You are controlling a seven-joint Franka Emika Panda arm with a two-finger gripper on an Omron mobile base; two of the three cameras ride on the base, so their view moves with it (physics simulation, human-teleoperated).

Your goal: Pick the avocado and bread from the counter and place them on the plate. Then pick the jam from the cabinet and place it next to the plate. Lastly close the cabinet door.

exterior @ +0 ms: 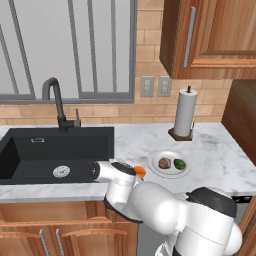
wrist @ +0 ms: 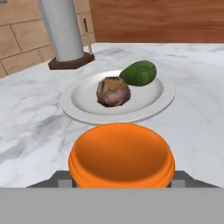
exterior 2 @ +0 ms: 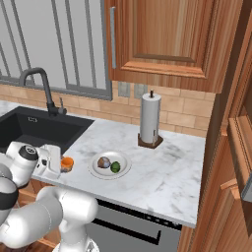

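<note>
My gripper [exterior 2: 64,165] is shut on the jam [exterior 2: 67,164], a squat orange jar [exterior: 140,171] whose lid takes up the lower hand view [wrist: 121,159]. It is held low over the counter [exterior 2: 162,172], just left of the plate [exterior 2: 109,175], near the counter's front edge. The white plate [exterior: 170,174] carries the brown bread [exterior: 164,163] and, to its right, the green avocado [exterior: 179,163]. In the hand view the bread [wrist: 113,91] and avocado [wrist: 138,73] lie on the plate [wrist: 78,98] straight beyond the jar. The tall wooden cabinet [exterior 2: 236,147] stands at the right.
A black sink [exterior: 55,147] with a dark faucet [exterior: 55,100] lies left of the jar. A paper towel roll [exterior: 184,114] stands behind the plate by the brick wall. A wall cupboard [exterior: 210,35] hangs overhead. Bare marble stretches right of the plate.
</note>
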